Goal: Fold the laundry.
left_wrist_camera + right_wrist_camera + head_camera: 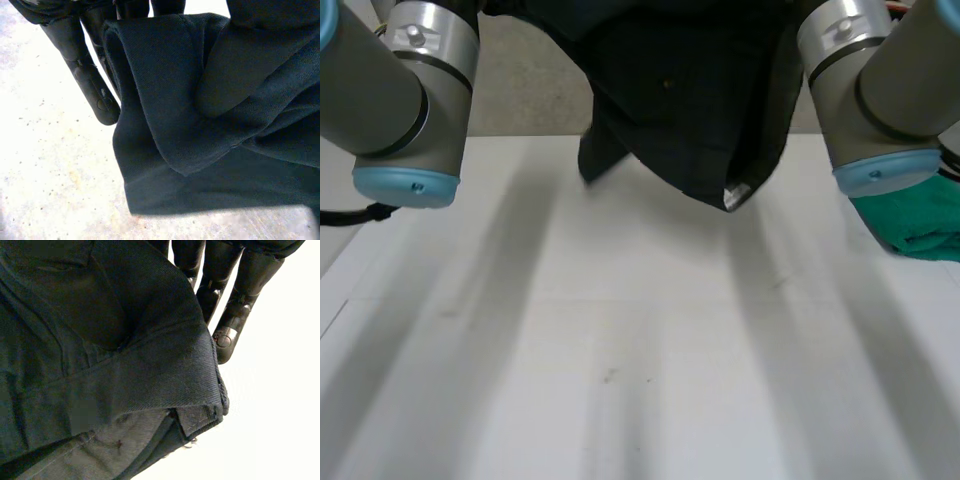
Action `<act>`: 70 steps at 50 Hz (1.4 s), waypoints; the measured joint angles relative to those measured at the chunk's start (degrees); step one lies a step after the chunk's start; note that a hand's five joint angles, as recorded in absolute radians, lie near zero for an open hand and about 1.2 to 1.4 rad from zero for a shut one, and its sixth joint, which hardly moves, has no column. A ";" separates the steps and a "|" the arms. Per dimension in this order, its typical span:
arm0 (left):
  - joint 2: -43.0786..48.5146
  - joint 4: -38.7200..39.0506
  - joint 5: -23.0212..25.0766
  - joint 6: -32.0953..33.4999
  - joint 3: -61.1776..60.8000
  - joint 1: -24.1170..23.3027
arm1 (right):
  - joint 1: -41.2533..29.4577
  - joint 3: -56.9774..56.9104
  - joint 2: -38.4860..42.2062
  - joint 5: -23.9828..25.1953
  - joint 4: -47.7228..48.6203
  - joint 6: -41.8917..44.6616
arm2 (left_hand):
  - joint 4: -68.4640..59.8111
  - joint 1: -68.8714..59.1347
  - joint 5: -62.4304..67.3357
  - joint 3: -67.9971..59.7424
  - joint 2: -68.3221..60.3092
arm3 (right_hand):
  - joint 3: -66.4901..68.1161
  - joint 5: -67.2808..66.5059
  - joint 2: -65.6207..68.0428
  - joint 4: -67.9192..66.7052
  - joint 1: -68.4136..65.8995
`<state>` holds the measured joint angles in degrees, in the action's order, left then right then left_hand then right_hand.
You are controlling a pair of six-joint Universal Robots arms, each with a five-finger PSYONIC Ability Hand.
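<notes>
Left hand is pinching a fold of the dark navy woven garment, with straight black fingers behind the cloth and the thumb pressing in from the front. Right hand is gripping the other side, beside a thick stitched hem with a paler lining. The garment is hanging bunched between the 2 arms, over the far part of the white table. A crumpled teal-green cloth is sitting by the right arm.

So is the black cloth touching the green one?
Apart. The head view shows bare table between the hanging black cloth and the green cloth.
</notes>
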<state>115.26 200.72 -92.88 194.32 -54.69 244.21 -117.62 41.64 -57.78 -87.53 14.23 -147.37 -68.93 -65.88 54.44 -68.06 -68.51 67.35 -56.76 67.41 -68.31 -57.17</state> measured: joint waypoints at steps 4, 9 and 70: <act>-2.88 -1.28 -0.23 -0.12 -8.06 -0.07 | 0.29 1.63 -2.07 2.46 -8.53 0.26 | 0.00 0.00 0.00 0.00 -0.04 | 0.00 0.00 0.00 0.00 0.00; -7.42 -6.15 -0.05 -0.06 -21.09 0.11 | 0.67 4.14 -3.30 6.59 -23.83 1.47 | 0.00 0.00 0.00 0.00 -0.08 | 0.00 0.00 0.00 -0.01 0.00; -17.30 -8.00 0.88 7.13 -57.67 -7.31 | 8.73 58.10 -27.38 16.04 -26.64 -8.16 | 47.47 42.25 -43.54 46.14 46.50 | -37.15 37.78 -37.51 38.28 31.81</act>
<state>97.96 192.72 -91.99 201.44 -112.36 236.90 -108.89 99.74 -85.17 -71.49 -12.41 -155.54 -21.46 -23.63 10.90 -21.91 -22.01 30.20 -18.98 29.90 -30.03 -25.37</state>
